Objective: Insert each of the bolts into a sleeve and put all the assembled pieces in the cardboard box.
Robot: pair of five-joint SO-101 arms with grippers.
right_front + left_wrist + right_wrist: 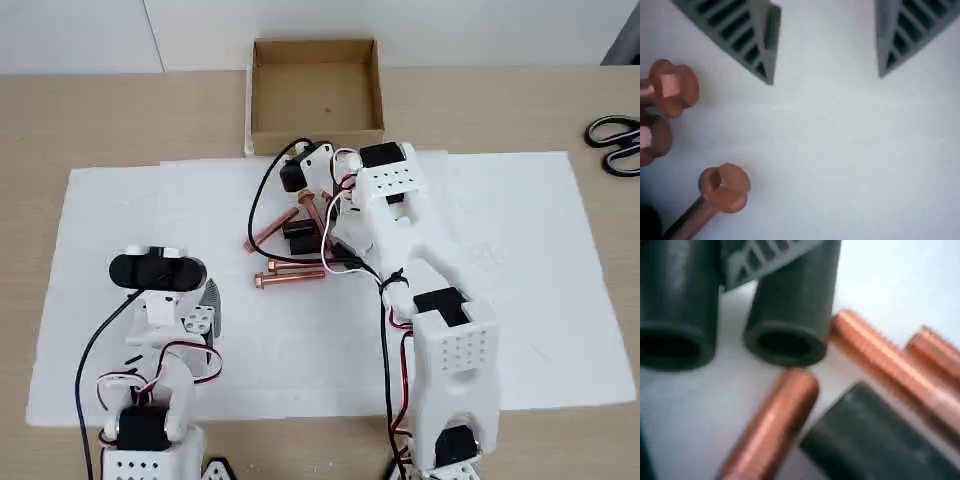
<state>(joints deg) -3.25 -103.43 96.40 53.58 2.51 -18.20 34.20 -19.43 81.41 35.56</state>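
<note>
- A cardboard box (314,132) stands open on the table (110,115), at the far edge of a white sheet (520,260).
- Copper bolts (292,274) and black sleeves (298,234) lie mixed in a loose heap near the box.
- The right pincer (316,205) is down over the heap.
- The left pincer (212,305) hangs near the bolts' heads, apart from them.
- Scissors (614,145) lie by the table's right edge.
</note>
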